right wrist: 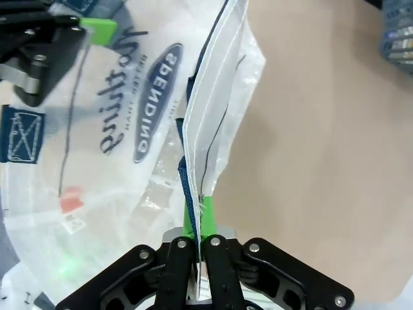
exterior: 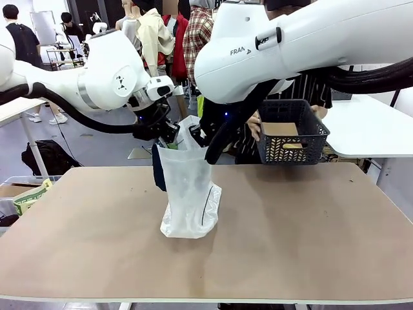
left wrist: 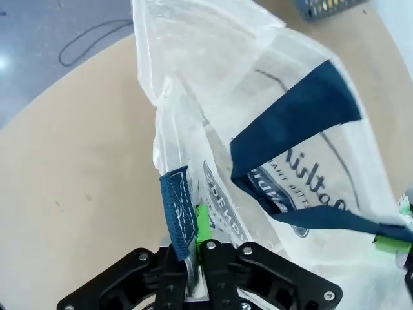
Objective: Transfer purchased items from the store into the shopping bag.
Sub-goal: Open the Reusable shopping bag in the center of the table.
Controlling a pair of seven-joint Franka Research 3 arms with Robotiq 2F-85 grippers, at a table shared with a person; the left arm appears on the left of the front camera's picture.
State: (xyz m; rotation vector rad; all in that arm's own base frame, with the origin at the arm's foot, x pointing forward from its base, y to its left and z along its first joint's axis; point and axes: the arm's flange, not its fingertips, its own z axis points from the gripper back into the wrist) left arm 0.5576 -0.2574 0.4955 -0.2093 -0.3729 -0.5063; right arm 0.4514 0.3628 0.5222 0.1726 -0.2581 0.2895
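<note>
On the tabletop [exterior: 303, 226] the shopping bag [exterior: 190, 194], thin, limp and likely slippery, stands between the left tool [left wrist: 192, 245] and right tool [right wrist: 197, 234], each clamped on its rim, probably the best hold.

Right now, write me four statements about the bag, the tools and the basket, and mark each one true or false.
1. The left tool is shut on the rim of the bag. True.
2. The right tool is open and clear of the bag. False: it is shut on the bag's rim too.
3. Nobody touches the basket. False: a person's hand holds its side.
4. The bag stands upright on the table. True.
</note>
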